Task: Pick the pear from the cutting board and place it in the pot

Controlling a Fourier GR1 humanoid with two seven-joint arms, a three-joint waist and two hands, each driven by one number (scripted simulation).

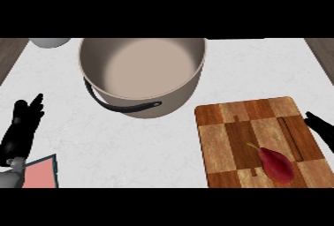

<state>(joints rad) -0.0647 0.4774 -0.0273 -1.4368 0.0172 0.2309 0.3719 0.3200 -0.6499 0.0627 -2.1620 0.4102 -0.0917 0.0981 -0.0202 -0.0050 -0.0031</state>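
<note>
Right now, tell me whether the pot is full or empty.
Empty. The pot stands upright and open, its bare beige inside visible to the bottom. The pear lies on the cutting board, outside it.

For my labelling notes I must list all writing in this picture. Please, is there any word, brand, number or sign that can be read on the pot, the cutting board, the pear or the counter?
None: no text, brand, number or sign shows anywhere.
Pot: plain beige wall, black handle, no marking.
Cutting board: only wood squares.
Pear: plain red skin.
Counter: unmarked white.
</note>
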